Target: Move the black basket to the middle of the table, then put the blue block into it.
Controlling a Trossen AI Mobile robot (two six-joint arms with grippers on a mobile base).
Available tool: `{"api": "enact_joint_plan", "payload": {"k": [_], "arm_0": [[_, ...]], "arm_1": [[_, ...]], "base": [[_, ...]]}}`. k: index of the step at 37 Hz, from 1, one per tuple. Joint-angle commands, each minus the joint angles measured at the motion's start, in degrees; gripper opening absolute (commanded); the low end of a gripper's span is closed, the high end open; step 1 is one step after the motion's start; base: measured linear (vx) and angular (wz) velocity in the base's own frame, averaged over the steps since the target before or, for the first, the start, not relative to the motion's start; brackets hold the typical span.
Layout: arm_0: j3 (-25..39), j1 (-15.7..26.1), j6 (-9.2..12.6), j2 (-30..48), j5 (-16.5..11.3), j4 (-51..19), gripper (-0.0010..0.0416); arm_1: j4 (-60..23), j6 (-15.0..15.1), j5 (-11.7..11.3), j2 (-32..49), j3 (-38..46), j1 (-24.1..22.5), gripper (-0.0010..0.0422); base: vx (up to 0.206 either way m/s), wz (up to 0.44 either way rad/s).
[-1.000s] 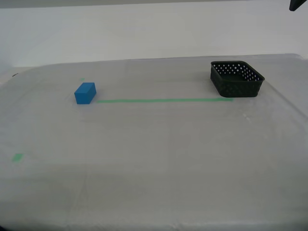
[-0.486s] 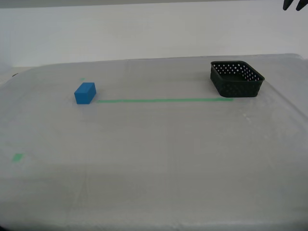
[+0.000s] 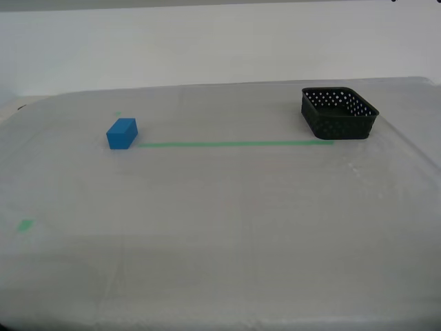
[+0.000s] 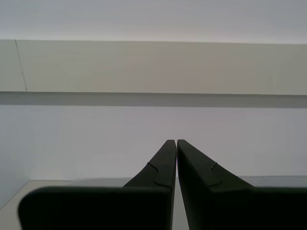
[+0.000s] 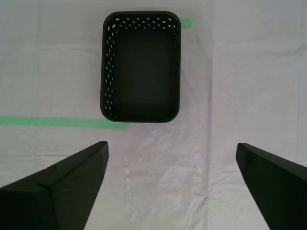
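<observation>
**Two steps ahead, neither begun**

Two things wait on the table (image 3: 227, 227), the largest thing in sight: a wide pale grey-white top with rounded corners, crossed by a thin green tape line (image 3: 234, 144) and dotted with a small green mark (image 3: 25, 225) toward the exterior view's left.

The black basket (image 3: 339, 112) stands far toward the exterior view's right, at the end of the tape line and near the table's edge. It is oblong with rounded corners, its walls pricked with rows of holes, and it is empty. My first gripper (image 5: 170, 179) hangs high above the table, looking down on the basket (image 5: 141, 66), jaws wide apart, holding nothing. It is well short of the basket.

My second gripper (image 4: 173, 158) points at the back wall, fingers pressed together on nothing.

The blue block (image 3: 122, 133), smallest of the lot, sits upright at the other end of the tape line, well apart from the basket. It is solid, bright, with plain matte faces.

As I judge it, the risks lie in the basket's nature. It looks light, so a descent that lands a finger on the rim rather than astride one wall could tip it or skate it off the near edge. A thin perforated wall may also flex or slip in the pinch. And if the basket is set down off-centre, the block's later drop would need a longer reach.
</observation>
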Motion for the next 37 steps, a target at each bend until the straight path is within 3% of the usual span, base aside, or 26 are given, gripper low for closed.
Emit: {"api": "enact_joint_plan", "payload": {"k": [1, 6, 12, 22, 37], "arm_0": [[0.11, 0.04, 0.09, 0.72, 0.15, -0.2, 0.0407], [-0.48, 0.04, 0.33, 0.83, 0.39, 1.18, 0.0384], [-0.66, 0.04, 0.39, 0.83, 0.7, 3.56, 0.0403], [-0.11, -0.02, 0.35, 1.97, 1.66, 5.2, 0.0399], [4.33, 0.04, -0.63, 11.93, 1.64, 5.09, 0.04]], "arm_1": [[0.22, 0.11, -0.02, -0.02, 0.02, -0.02, 0.0], [0.22, 0.11, -0.02, -0.02, 0.02, -0.02, 0.0], [0.22, 0.11, -0.02, -0.02, 0.02, -0.02, 0.0], [0.2, 0.11, -0.02, -0.02, 0.02, -0.02, 0.0], [0.02, 0.11, -0.04, -0.02, 0.02, -0.02, 0.0]], "base": [[0.0, 0.0], [0.0, 0.0], [0.0, 0.0], [0.0, 0.0], [0.0, 0.0]]}}
